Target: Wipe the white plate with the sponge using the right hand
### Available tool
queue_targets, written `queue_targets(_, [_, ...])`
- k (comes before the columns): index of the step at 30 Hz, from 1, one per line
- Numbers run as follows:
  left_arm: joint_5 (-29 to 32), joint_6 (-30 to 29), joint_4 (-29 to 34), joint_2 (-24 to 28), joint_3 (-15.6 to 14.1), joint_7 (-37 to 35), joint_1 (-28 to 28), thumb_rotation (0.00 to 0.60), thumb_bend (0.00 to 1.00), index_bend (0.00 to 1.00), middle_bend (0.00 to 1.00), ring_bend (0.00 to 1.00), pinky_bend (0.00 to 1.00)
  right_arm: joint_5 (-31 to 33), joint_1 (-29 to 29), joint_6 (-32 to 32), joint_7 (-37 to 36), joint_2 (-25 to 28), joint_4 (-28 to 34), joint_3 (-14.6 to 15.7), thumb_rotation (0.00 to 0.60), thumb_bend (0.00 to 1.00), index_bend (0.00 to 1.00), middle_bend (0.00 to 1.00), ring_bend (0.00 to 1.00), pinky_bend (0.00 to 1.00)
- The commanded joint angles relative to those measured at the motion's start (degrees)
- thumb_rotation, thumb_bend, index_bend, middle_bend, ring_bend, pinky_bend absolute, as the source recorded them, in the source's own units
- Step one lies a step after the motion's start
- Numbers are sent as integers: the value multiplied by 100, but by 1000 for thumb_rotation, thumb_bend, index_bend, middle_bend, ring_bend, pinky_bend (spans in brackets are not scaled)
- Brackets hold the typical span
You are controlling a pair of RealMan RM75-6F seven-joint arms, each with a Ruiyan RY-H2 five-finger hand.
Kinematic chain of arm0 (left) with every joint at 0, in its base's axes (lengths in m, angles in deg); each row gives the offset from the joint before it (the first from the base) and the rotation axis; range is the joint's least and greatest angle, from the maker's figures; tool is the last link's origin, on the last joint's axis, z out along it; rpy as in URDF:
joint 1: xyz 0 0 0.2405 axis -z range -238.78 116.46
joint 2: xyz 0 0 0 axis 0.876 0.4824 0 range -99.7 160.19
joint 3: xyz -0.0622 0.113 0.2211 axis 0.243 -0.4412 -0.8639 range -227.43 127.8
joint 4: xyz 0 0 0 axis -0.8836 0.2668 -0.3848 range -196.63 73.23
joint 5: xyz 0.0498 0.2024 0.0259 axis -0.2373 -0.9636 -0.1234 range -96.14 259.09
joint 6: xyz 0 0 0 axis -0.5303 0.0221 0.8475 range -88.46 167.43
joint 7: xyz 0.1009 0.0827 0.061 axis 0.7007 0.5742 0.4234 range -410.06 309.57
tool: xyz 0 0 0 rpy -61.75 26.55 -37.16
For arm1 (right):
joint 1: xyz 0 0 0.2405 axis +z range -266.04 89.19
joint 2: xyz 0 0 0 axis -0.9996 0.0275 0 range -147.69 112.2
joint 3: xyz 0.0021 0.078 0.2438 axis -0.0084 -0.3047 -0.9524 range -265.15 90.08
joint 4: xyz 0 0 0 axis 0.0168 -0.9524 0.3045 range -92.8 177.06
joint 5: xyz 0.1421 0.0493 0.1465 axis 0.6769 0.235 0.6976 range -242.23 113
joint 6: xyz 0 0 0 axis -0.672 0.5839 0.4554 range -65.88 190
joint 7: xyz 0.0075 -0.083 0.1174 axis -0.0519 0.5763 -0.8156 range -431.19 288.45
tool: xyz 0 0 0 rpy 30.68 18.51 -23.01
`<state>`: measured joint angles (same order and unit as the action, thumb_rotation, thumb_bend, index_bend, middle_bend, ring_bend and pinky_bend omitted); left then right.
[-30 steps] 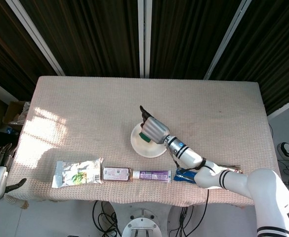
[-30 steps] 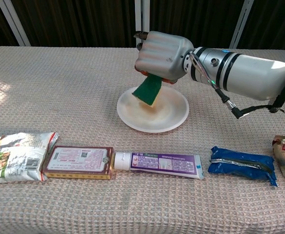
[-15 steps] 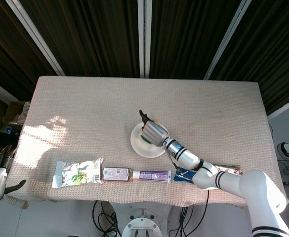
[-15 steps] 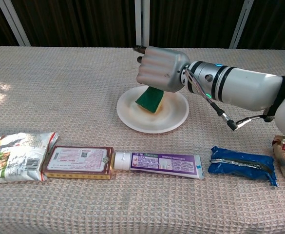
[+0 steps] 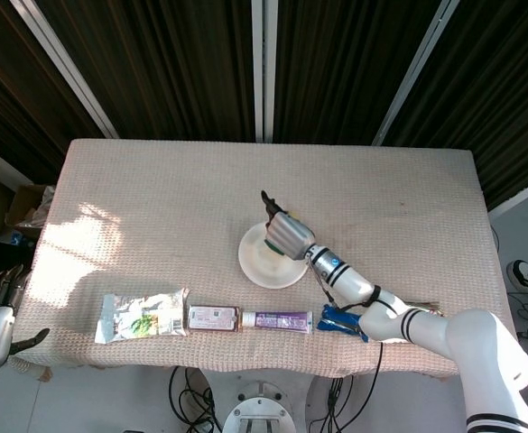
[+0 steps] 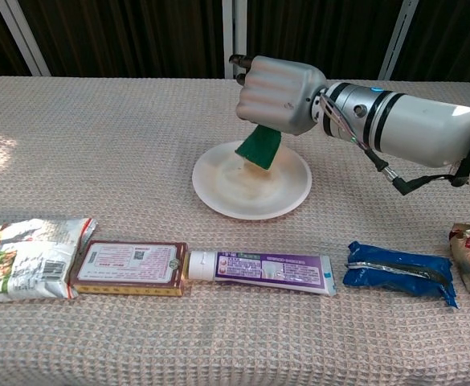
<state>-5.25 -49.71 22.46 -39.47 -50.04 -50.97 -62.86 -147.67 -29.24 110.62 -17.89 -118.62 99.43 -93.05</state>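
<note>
Fingers (image 6: 276, 87) of right hand (image 6: 279, 95) clamped on sponge (image 6: 259, 149), over white plate (image 6: 251, 183).

Bare cloth behind plate (image 6: 251, 181) — packet row (image 6: 259, 269) blocks near table edge.

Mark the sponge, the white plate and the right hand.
sponge (image 6: 259, 149), chest view, green face below the fingers.
white plate (image 6: 226, 186), chest view, bare left inner surface.
right hand (image 6: 279, 94), chest view, back of the hand.
</note>
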Motion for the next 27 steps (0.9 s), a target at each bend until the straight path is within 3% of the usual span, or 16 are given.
queue_targets(1, [9, 1, -2, -6, -4, -6, -10, 600, 0, 76, 43, 38, 104, -20, 57, -187, 84, -97, -71, 94, 600, 303, 676, 465, 233, 45])
queue_targets(8, [47, 19, -5, -1, 3, -11, -24, 600, 0, 76, 43, 38, 104, -152, 57, -221, -56, -259, -141, 223, 600, 303, 677, 465, 232, 42])
queue_targets(17, [15, 5, -12, -12, 13, -23, -18, 600, 0, 76, 43, 38, 104, -152, -75, 124, -252, 125, 368, 71, 600, 304, 677, 465, 232, 41])
queue_targets(21, [-3, -17, -9, -18, 15, -17, -21, 600, 0, 76, 43, 38, 104, -193, -50, -16, -143, 142, 536, 165, 600, 305, 678, 465, 232, 41])
queue_targets(27, [4, -40, -9, -18, 10, -21, -48, 600, 0, 76, 43, 38, 104, -225, 51, -374, 302, -162, 286, 344, 600, 309, 679, 465, 232, 17])
